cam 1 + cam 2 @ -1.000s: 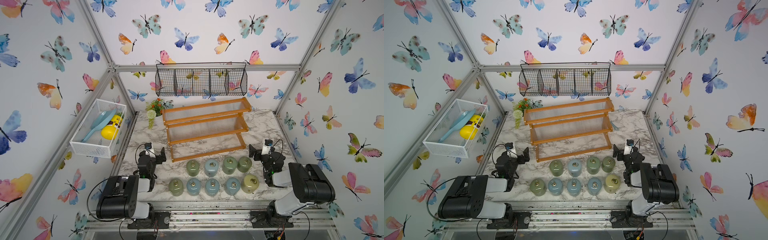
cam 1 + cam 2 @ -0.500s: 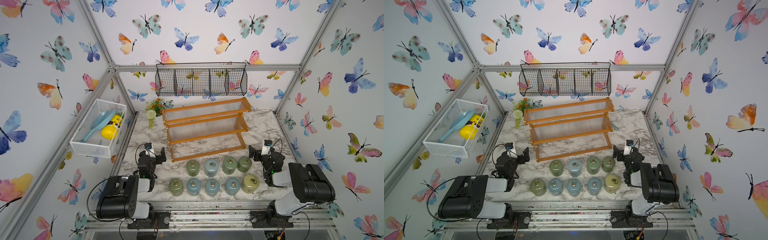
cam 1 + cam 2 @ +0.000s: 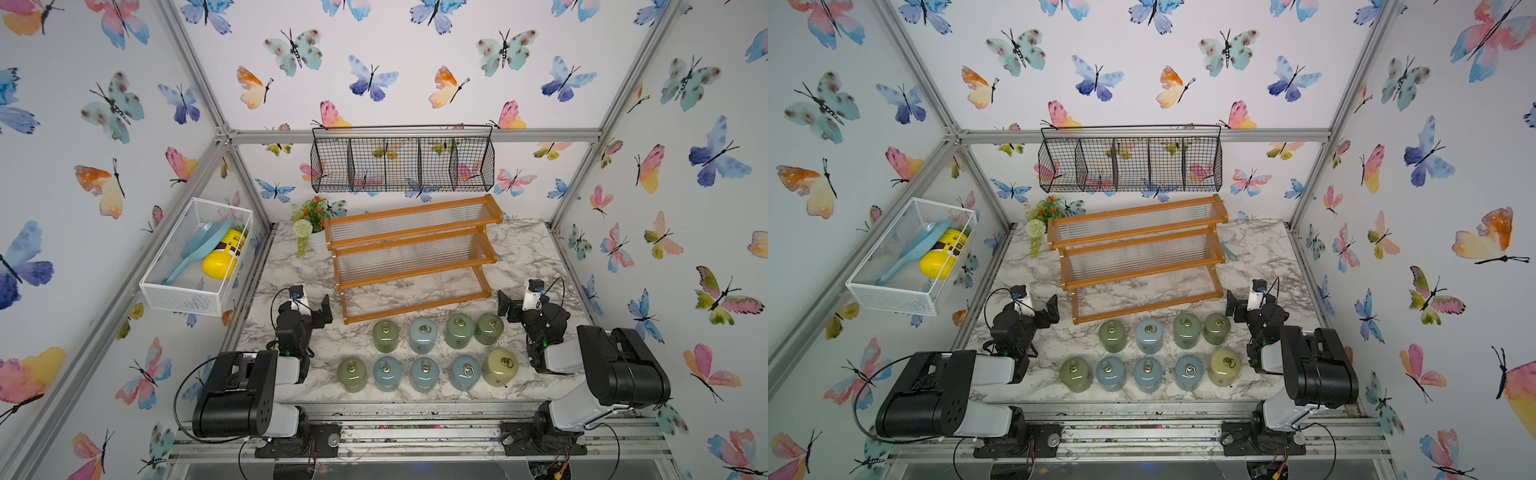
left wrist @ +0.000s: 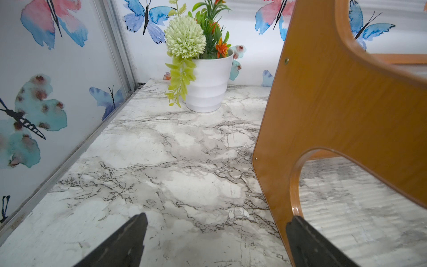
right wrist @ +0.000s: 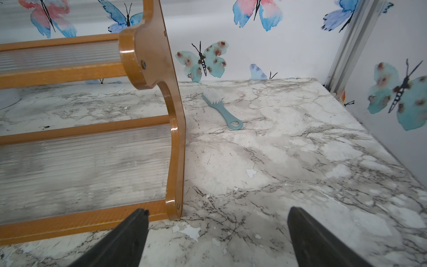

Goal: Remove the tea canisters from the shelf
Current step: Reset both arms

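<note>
Standing in two rows on the marble table [image 3: 528, 249], nine tea canisters [image 3: 424, 374] sit just in front of the shelf [image 3: 411, 253] in both top views. The left gripper [image 3: 316, 307] and right gripper [image 3: 513, 305] flank them. Left wrist: jaws spread wide, empty, beside the shelf's side panel. Right wrist: jaws spread, empty, near the shelf's end; a brush [image 5: 221, 108] lies beyond.

Nine canisters [image 3: 1149, 334] stand upright on the marble table [image 3: 1266, 257], just in front of the shelf [image 3: 1138, 259]. The back row holds green, blue, green, green. The front row holds green, three blue, then the yellow one [image 3: 1224, 368]. The left gripper [image 3: 1044, 311] and right gripper [image 3: 1241, 309] sit at the shelf's front corners, holding nothing.
</note>
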`<state>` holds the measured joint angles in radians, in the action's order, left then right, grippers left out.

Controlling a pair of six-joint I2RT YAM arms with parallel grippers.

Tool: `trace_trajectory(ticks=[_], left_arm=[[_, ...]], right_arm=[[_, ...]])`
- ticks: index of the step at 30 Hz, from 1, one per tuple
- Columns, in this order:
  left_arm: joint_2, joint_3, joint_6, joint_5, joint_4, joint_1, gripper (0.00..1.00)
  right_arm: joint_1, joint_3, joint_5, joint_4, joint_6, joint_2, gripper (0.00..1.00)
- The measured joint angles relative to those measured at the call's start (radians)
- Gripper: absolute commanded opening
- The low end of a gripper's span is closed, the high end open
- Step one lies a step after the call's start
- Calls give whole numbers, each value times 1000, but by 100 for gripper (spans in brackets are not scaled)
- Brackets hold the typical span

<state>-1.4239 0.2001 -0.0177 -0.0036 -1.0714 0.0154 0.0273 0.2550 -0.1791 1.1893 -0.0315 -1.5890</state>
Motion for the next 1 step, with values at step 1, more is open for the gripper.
trace_trajectory(ticks=[1], left_arm=[[0, 0, 0, 0, 0, 0, 98]], right_arm=[[0, 0, 0, 0, 0, 0, 100]])
